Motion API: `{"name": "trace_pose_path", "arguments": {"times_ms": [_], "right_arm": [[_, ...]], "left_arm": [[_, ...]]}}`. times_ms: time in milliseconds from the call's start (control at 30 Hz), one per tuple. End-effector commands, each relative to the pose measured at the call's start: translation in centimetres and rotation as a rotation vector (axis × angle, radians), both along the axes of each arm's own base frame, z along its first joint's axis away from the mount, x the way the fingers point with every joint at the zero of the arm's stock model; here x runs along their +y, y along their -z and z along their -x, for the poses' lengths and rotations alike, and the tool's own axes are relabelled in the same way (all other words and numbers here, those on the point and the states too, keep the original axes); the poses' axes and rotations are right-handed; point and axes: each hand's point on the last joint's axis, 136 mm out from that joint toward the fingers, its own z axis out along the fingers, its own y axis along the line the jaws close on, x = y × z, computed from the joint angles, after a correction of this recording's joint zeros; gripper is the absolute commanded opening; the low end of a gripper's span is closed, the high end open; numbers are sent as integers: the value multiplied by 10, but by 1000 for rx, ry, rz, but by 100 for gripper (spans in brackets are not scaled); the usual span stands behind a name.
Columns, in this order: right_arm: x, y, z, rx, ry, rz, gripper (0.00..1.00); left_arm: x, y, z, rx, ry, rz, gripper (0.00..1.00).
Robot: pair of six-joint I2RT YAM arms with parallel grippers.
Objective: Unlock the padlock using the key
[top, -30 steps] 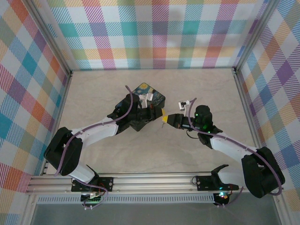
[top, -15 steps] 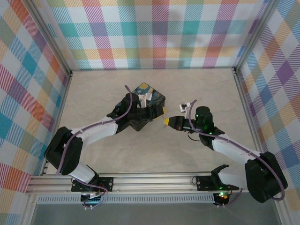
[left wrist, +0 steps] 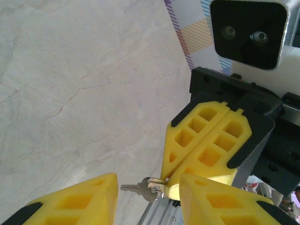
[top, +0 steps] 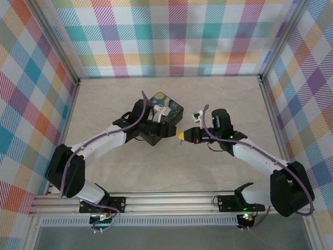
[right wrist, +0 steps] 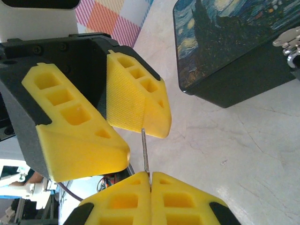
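Left fingers apart; right fingers together.

A pale marbled table carries one dark painted tin box, standing near its middle.

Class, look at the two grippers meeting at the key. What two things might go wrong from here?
1. The right gripper pinches the key by its very fingertips while the left gripper stands open around the blade. Letting go before the left one closes would likely drop the key onto the table.
2. The left fingers sit unevenly about the thin blade, so closing may twist the key askew.
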Motion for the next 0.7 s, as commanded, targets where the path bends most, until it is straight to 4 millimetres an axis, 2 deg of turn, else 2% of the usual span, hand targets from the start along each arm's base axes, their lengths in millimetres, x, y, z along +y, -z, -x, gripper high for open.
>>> {"name": "trace_pose_path", "arguments": {"times_ms": [0, 167, 400, 667], "right_arm": [[4, -7, 5, -7, -75, -15, 0], [8, -7, 3, 11, -90, -29, 0], [10, -4, 1, 28, -99, -33, 0], [9, -5, 2, 28, -102, -33, 0]], "left_arm": [[-3, -9, 9, -16, 83, 41, 37], [-4, -12, 12, -18, 105, 52, 30], [-3, -3, 11, -9, 101, 30, 22], [-7, -1, 5, 1, 91, 44, 7]]}}
